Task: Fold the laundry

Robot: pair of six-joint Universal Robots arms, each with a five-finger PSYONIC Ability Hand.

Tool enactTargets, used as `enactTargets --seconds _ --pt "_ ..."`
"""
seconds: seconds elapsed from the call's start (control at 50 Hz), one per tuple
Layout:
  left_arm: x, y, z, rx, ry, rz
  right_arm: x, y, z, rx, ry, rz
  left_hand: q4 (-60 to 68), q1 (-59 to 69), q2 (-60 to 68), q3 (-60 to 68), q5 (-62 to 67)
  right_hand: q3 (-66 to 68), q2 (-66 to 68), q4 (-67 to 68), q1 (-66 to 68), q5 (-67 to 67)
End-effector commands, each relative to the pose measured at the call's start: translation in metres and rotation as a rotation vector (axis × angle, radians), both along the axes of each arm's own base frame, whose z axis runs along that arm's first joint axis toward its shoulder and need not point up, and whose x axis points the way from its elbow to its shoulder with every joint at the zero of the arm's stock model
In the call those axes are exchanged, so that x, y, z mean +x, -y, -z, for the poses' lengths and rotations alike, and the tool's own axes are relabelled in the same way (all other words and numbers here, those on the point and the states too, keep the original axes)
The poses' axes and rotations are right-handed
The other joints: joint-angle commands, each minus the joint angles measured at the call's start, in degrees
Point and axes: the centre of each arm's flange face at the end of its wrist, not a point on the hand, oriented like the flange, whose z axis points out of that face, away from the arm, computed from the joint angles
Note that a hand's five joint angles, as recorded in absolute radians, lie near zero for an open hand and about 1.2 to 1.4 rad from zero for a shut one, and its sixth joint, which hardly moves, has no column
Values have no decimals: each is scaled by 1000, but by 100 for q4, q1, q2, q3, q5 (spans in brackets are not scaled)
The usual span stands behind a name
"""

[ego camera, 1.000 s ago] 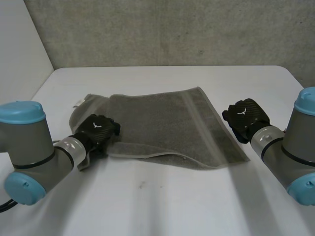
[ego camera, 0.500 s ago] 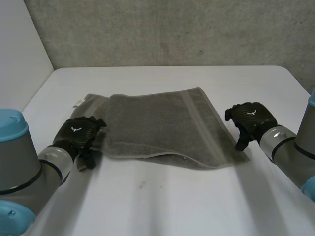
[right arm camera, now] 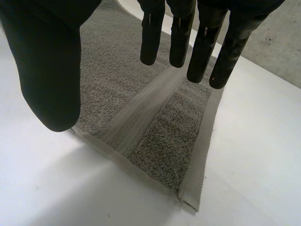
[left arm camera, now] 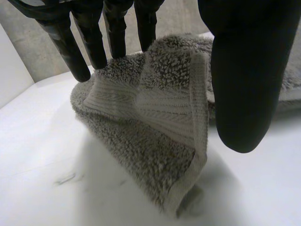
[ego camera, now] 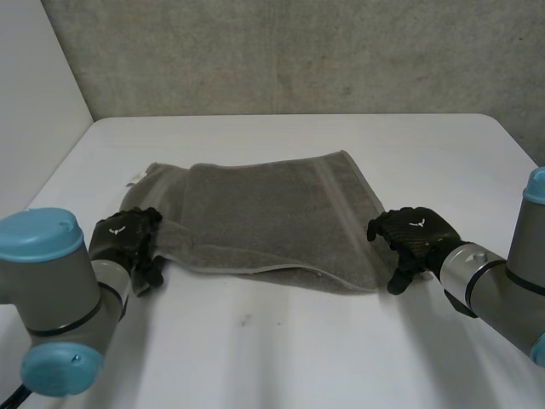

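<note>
In the head view, the grey terry-cloth towel (ego camera: 272, 213) lies spread across the middle of the white tabletop (ego camera: 298, 349), with one layer folded over another and a strip of the lower layer showing along its left side. A second ago the right robot hand (ego camera: 413, 236) hung out beside the towel's right edge. It has since come inward and now sits at the near right corner. The left robot hand (ego camera: 126, 237) has drawn back from over the cloth to the near left corner. The towel itself has barely shifted. Both hands look placed for a grasp on the near edge, probably ahead of the next fold.

In the left wrist view, the left robot hand (left arm camera: 240, 84) is spread wide, its fingers (left arm camera: 80, 52) straight and its thumb well apart from them. The towel's corner (left arm camera: 160, 108) stands bunched and raised under the palm, between fingers and thumb. Nothing is pinching it yet, so closing on that ridge seems to be the step at hand.

In the right wrist view, the right robot hand (right arm camera: 47, 70) is also wide open, with straight fingers over the woven band and thumb at the near hem. The corner of the towel (right arm camera: 141, 108) lies flat on the tabletop under the palm, not yet gripped.
</note>
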Motion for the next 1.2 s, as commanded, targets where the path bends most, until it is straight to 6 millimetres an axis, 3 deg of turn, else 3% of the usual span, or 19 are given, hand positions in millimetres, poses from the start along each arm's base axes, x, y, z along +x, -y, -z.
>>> enactTargets --seconds 0.02,0.2,0.28,0.54,0.58,0.62,0.64,0.66,0.74,0.78,0.86,0.9,1.0,1.12,1.2 --pt "-4 14 7 2 -65 -22 0 -2 3 1 -6 -4 789 784 782 784 786 30 -17 77 308 139" --pt "-4 28 5 -47 -63 -68 -1 -2 7 6 -13 -2 1581 1575 1574 1575 1577 13 -34 60 291 122" --pt "3 30 5 -54 -43 -113 -1 0 8 -3 -12 3 2387 2381 2380 2381 2383 -37 -84 10 241 72" --pt "23 39 11 -60 66 -143 0 0 8 -4 -14 1 2960 2955 2953 2955 2957 -172 -219 -125 106 -63" --pt "24 40 11 -71 89 -139 0 0 8 -6 -14 2 3532 3527 3525 3527 3529 -172 -219 -125 106 -63" --pt "27 43 10 -89 126 -138 0 0 8 -4 -14 1 5406 5401 5399 5401 5403 -188 -236 -142 89 -80" --pt "28 43 10 -90 126 -138 0 0 8 -4 -14 1 5416 5410 5409 5410 5413 -189 -236 -142 89 -80" --pt "30 43 7 -102 141 -139 -1 1 7 -7 -13 3 6296 6291 6290 6291 6293 -239 -286 -192 39 -130" --pt "33 44 -13 -154 167 -131 -2 4 5 -14 -11 12 6305 6300 6298 6300 6302 -508 -555 -462 -230 -400" --pt "29 36 -41 -233 197 -78 -3 6 1 -12 0 26 6305 6300 6298 6300 6302 -859 -906 -812 -581 -750" --pt "20 25 -66 -304 248 22 -2 5 0 -2 20 35 6305 6300 6298 6300 6302 -1383 -1430 -1336 -1105 -1274" --pt "10 12 -93 -387 314 117 -1 4 -2 24 67 59 6305 6300 6298 6300 6302 -1576 -1624 -1530 -1299 -1468" --pt "1 -5 -111 -415 430 227 2 5 -5 62 150 92 6305 6300 6298 6300 6302 -1576 -1624 -1530 -1299 -1468" --pt "-4 -12 -116 -375 498 279 7 5 -1 114 205 102 6305 6300 6298 6300 6302 -1576 -1624 -1530 -1299 -1468" --pt "-6 -12 -119 -350 514 297 23 -11 12 170 202 58 6305 6300 6298 6300 6302 -1576 -1624 -1530 -1299 -1468"
